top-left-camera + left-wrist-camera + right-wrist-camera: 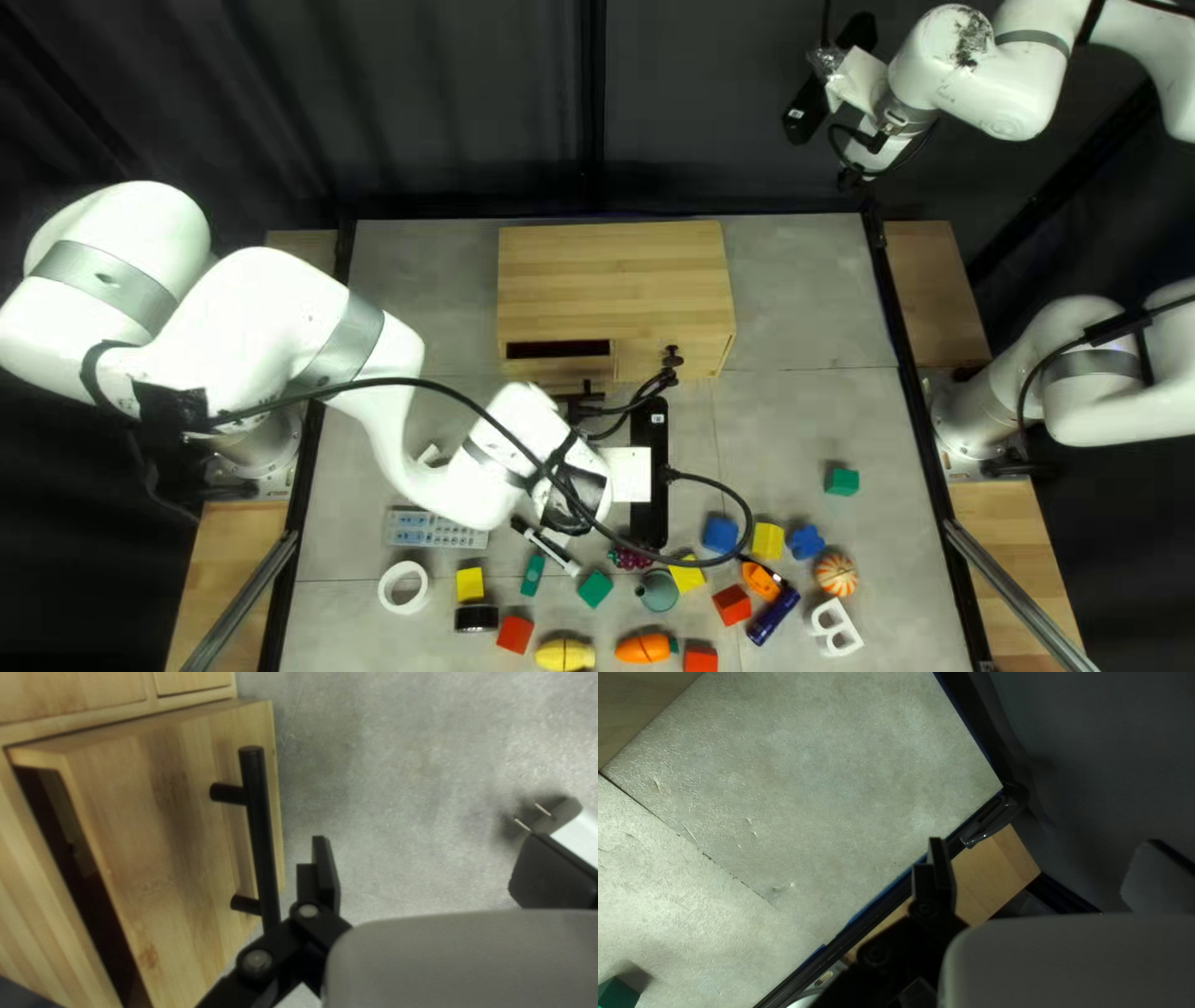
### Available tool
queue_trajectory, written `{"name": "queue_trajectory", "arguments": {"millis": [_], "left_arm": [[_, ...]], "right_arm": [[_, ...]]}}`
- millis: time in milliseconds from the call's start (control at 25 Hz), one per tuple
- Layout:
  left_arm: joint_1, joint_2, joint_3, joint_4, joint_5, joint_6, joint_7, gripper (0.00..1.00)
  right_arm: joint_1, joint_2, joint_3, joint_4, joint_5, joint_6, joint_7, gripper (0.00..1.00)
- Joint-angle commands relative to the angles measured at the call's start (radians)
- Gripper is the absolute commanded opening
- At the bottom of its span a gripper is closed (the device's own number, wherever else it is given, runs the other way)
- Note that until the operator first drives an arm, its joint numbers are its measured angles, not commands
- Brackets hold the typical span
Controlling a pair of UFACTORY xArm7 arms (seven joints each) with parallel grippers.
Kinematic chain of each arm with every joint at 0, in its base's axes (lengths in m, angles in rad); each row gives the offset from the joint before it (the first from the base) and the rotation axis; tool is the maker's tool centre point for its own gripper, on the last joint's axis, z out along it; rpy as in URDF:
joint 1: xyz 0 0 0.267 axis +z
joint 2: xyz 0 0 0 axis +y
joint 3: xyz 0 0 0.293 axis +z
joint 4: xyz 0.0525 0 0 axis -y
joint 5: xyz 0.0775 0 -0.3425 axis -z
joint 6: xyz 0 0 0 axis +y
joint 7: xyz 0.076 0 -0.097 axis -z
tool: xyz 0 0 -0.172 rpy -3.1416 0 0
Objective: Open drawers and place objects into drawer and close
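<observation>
A wooden cabinet stands at the table's far side, its left drawer partly pulled out. My left gripper is just in front of it, its tips partly hidden by the arm and cables. In the left wrist view the drawer front has a black handle, outside one finger of the open gripper rather than between its fingers. My right gripper hangs beyond the far edge at the upper right. In its own view the right gripper is open, nothing held.
Blocks, such as a blue one, toy vegetables, a remote, a tape roll, a striped ball and a white letter lie scattered along the near side. A white plug lies near the left gripper's other finger.
</observation>
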Motion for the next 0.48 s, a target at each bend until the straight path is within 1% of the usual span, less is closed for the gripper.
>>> {"name": "queue_trajectory", "arguments": {"millis": [40, 240, 480], "left_arm": [[0.003, -0.023, 0.019, -0.048, 0.027, -0.028, -0.063, 1.0], [-0.004, -0.045, 0.035, -0.107, 0.065, -0.082, -0.176, 1.0], [-0.014, -0.042, 0.041, -0.102, 0.095, -0.076, -0.228, 1.0]], "right_arm": [[0.0, 0.0, 0.0, 0.0, 0.0, 0.0, 0.0, 1.0], [0.0, 0.0, 0.0, 0.0, 0.0, 0.0, 0.0, 1.0], [0.0, 0.0, 0.0, 0.0, 0.0, 0.0, 0.0, 1.0]]}}
